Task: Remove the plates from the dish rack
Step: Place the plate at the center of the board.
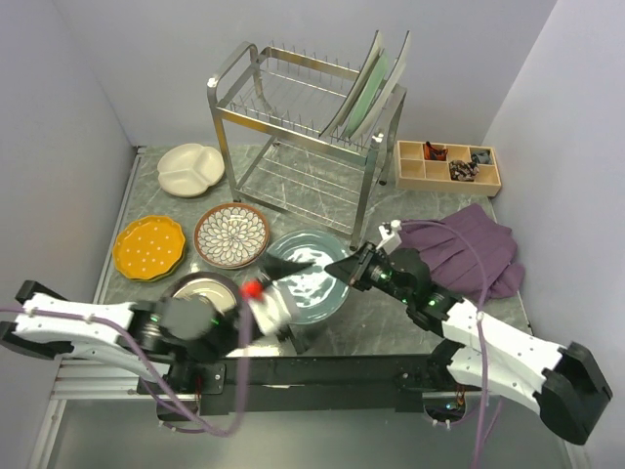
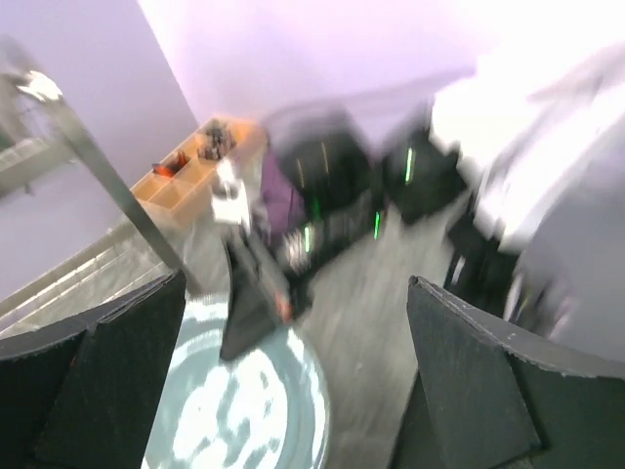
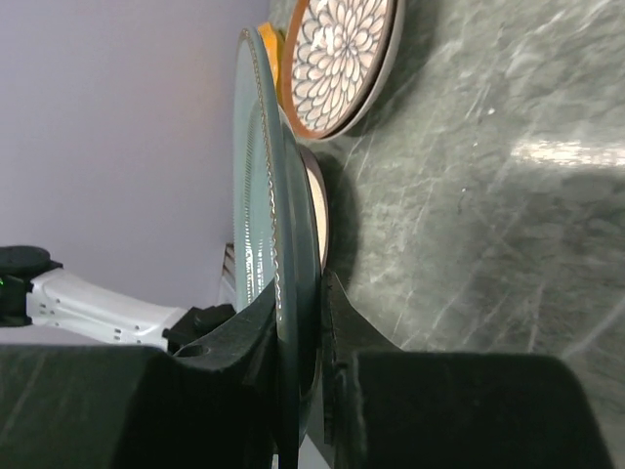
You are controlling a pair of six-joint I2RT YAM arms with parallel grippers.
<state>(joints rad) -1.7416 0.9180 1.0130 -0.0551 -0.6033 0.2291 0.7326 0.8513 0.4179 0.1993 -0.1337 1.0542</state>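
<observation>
**Right gripper pinches the grey-blue plate near the table's near edge**

Black fingers (image 3: 256, 327) of the right gripper (image 1: 344, 268) fill the bottom of the right wrist view. They are pressed together on the rim of the grey-blue plate (image 1: 305, 278), one above it and one below. The plate is at the middle of the near edge, held well above the marble. Whether its left rim touches the dark-rimmed cream plate (image 1: 200, 288) is not clear.

The left gripper (image 2: 295, 322) faces the plate's near-left side, spread wide and holding nothing. That view is blurred.

The step in hand looks like setting this plate down or passing it to the left arm. Either way, the next move calls for lowering it clear of the cream plate's rim before the pinch lets go.

Further out, the brown petal-patterned plate (image 1: 231, 235) sits left of centre. The orange-yellow dotted plate (image 1: 147, 246) lies by the left edge and the cream divided plate (image 1: 190, 169) towards the far-left corner.

The dish rack (image 1: 293, 107) stands at the far edge. It has upright plates (image 1: 369, 88) at its right end, so the job is unfinished.
</observation>
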